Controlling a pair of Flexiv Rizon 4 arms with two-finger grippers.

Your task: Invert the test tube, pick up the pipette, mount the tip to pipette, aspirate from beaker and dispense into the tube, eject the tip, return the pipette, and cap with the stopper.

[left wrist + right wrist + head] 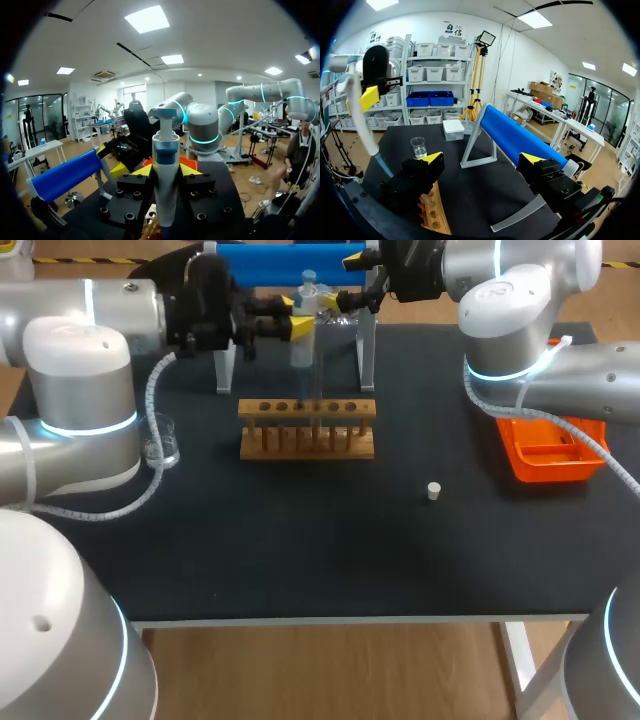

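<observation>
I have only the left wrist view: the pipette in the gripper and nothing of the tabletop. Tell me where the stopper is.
Observer: The stopper lies alone on the black table. It is on the robot's side of the wooden rack, off to the right and short of the orange tray.
Operator: Now give me the beaker.
Observer: The beaker stands upright off the rack's left end, apart from it.
</observation>
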